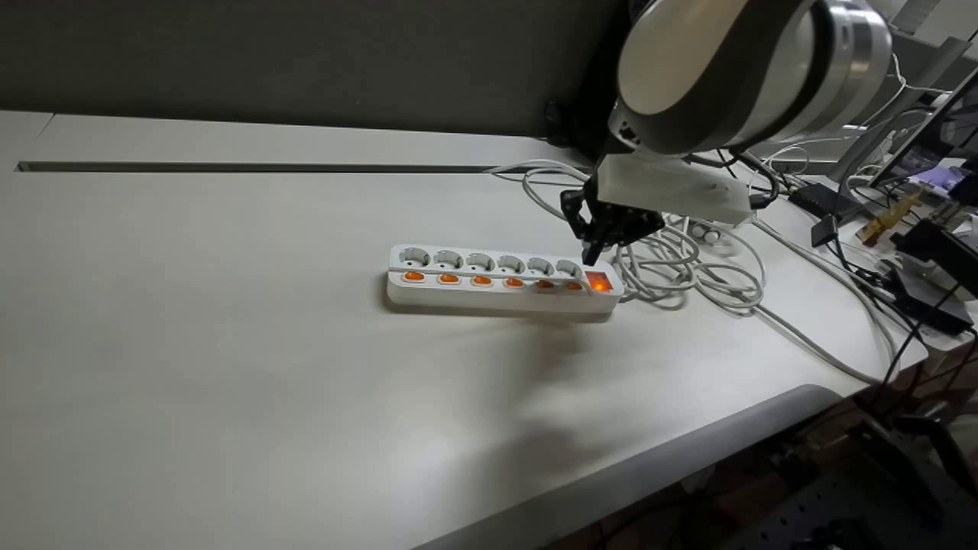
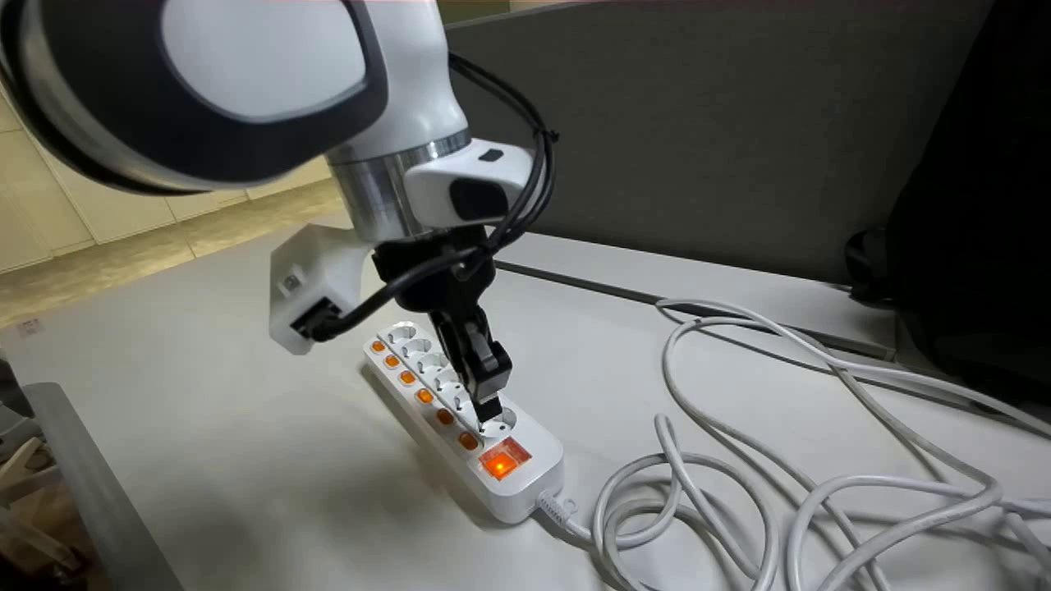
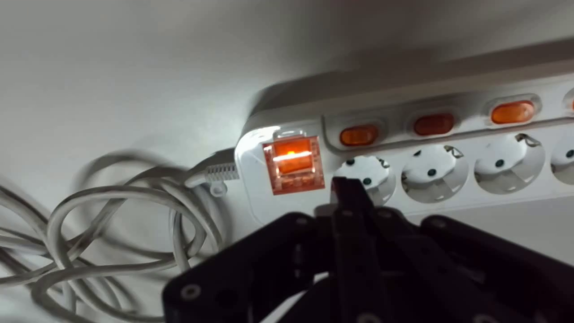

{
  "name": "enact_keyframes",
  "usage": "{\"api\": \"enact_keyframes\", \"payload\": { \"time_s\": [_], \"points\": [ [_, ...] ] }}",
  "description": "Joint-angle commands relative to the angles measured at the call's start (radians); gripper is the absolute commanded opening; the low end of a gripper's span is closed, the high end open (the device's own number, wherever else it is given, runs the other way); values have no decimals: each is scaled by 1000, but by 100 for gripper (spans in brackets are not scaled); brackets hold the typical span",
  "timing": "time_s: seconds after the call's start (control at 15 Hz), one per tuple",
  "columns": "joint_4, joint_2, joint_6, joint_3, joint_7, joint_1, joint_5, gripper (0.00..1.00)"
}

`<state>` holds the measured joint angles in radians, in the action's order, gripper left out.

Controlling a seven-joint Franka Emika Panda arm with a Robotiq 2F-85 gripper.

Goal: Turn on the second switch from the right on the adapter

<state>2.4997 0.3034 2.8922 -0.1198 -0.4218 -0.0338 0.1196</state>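
Observation:
The adapter is a long white power strip [image 1: 497,301], lying flat on the table in both exterior views [image 2: 516,499]. It has a row of round sockets and a row of small orange switches. A large lit red-orange switch [image 3: 293,165] sits at its cable end. In the wrist view the small switch nearest it [image 3: 359,135] is dull orange, the second [image 3: 433,124] is dark red, and the third [image 3: 513,111] is brighter orange. My gripper [image 3: 352,184] is shut and empty. Its tips are over the end socket [image 3: 376,177], beside the large switch; contact cannot be told.
Loose white cable [image 2: 675,460] lies in loops by the strip's cable end and also shows in the wrist view [image 3: 121,192]. A dark partition [image 1: 306,69] stands behind the table. The table's grey front edge [image 1: 649,451] runs diagonally. Electronics and wires crowd the far right in an exterior view.

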Motion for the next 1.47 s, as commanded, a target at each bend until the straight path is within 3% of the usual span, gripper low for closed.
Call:
{"api": "enact_keyframes", "payload": {
  "time_s": [0.0,0.53,0.93,1.4],
  "points": [
    [-76,79,-41,-2,44,31,-81,0],
    [-131,109,-140,71,191,10,-217,0],
    [-129,92,-202,75,212,13,-228,0],
    [-92,52,-189,60,192,51,-194,0]
  ]
}}
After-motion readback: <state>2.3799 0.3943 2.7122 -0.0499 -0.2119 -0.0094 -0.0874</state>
